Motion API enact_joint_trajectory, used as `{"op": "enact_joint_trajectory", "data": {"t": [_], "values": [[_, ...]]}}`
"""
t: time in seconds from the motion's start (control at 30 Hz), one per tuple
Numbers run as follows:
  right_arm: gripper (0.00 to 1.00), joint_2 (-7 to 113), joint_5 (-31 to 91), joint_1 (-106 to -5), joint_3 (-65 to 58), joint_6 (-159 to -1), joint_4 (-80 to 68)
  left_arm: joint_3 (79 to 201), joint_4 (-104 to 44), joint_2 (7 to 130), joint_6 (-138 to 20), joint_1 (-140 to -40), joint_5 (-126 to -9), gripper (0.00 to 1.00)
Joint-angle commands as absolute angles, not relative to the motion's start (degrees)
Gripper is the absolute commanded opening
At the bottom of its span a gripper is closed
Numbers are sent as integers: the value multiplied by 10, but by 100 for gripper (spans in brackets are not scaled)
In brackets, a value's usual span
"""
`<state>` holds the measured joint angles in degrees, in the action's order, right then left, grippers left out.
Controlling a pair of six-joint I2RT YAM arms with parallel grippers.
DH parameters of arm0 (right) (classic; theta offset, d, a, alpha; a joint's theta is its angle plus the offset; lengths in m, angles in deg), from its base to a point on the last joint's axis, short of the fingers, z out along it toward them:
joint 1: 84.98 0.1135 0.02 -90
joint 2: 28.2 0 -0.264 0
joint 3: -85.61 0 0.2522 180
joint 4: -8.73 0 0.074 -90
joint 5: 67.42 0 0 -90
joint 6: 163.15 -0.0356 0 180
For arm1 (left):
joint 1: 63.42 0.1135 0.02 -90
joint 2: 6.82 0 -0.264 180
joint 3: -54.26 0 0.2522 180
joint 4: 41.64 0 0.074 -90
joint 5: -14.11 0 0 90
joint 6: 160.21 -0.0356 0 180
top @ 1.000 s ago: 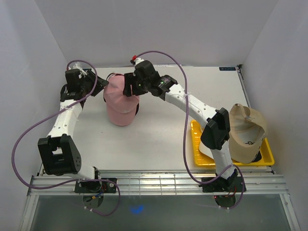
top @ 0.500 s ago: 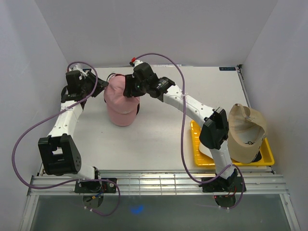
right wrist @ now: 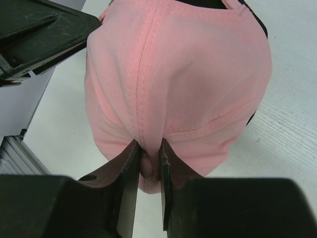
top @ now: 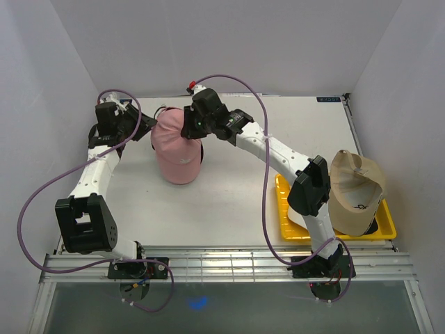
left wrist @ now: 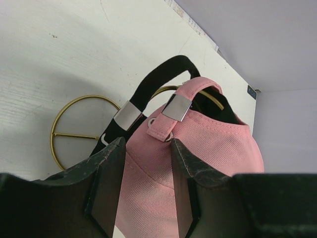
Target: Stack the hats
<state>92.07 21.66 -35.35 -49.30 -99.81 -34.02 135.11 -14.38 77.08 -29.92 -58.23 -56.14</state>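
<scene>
White table [top: 229, 202], walled bay. Pink cap [top: 177, 149] sits over black cap [left wrist: 148, 89] on gold stand [left wrist: 74, 129]. Right gripper [right wrist: 147, 154] pinches its crown; left gripper [left wrist: 147, 151] straddles its rear, grip unclear. Risk: thin fold slips, cap skews.

Nothing here is clear enough for me to read. The tan fabric baseball cap [top: 356, 189] carries a small dark emblem, too small to make out as a letter. A dark rectangular sticker [top: 329, 99] at the far right edge of the white counter [top: 236, 195] bears pale print, blurred from overhead and from my left wrist alike.
</scene>
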Motion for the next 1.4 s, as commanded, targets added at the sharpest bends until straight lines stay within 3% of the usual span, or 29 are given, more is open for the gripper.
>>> {"op": "enact_joint_trajectory", "data": {"t": [0.0,0.23,0.4,0.53,1.37], "values": [[13,909,207,-351,-538,-991,-340,1348,-103,771,-312,-583,-559,51],[13,890,205,-351,-547,-986,-339,1353,-98,770,-307,-583,-561,52],[13,881,202,-351,-548,-986,-339,1369,-89,759,-308,-582,-566,64],[13,873,200,-351,-551,-986,-335,1389,-56,752,-301,-580,-585,68],[10,825,192,-351,-535,-980,-294,1346,-39,723,-243,-546,-546,70]]}}
